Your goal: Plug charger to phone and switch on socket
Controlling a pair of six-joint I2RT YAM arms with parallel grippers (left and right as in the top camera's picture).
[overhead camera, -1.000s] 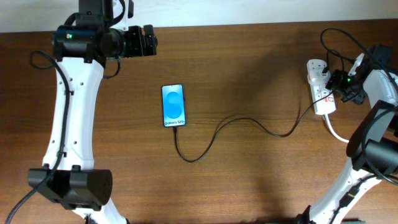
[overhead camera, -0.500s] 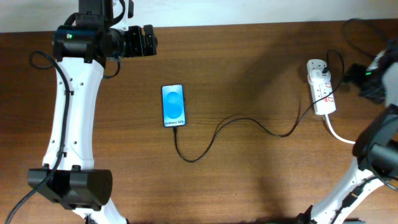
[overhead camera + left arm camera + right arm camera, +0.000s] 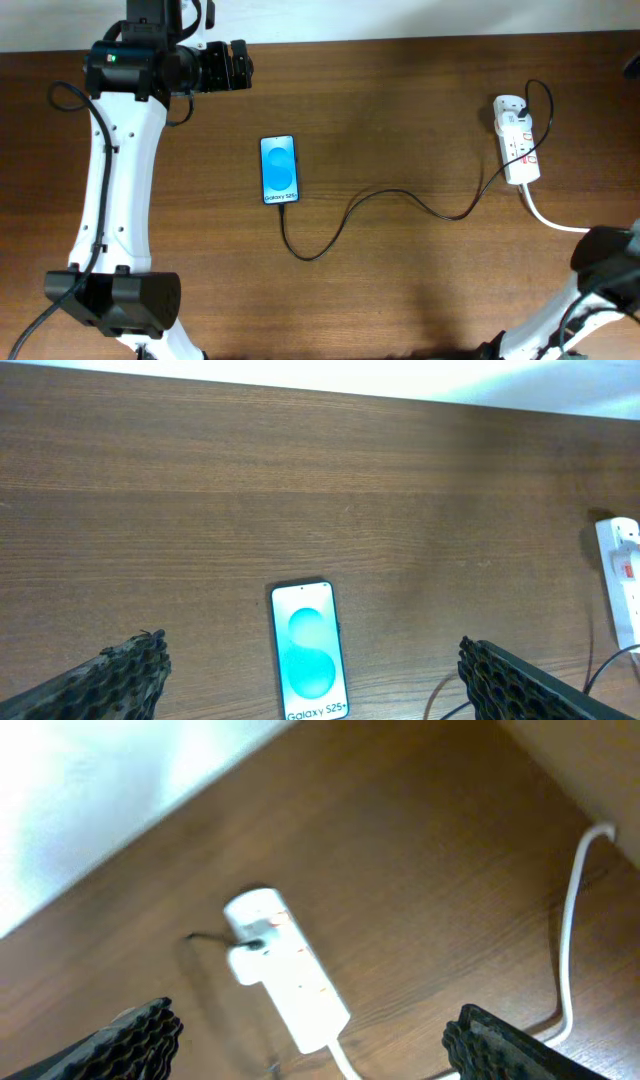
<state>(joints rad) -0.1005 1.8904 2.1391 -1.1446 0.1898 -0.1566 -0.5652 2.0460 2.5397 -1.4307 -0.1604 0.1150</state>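
Brown wood table [image 3: 400, 120] (white wall [image 3: 400, 15] at bk)

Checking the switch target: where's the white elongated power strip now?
Overhead view, far right: the white elongated power strip lies flat, well right of the blue-screened phone, with the thin black cable running between them.

One slim dark-framed smartphone with blue lit screen [image 3: 280, 170], centre. One thin black cable [image 3: 400, 195]. One white elongated power strip [image 3: 516, 148] at 3 o'clock. One thick white cord [image 3: 545, 217]. One brown wooden table [image 3: 400, 90]. Two white robot arms: left arm [image 3: 115, 160] at 9 o'clock, right arm [image 3: 560, 310] at 5 o'clock.
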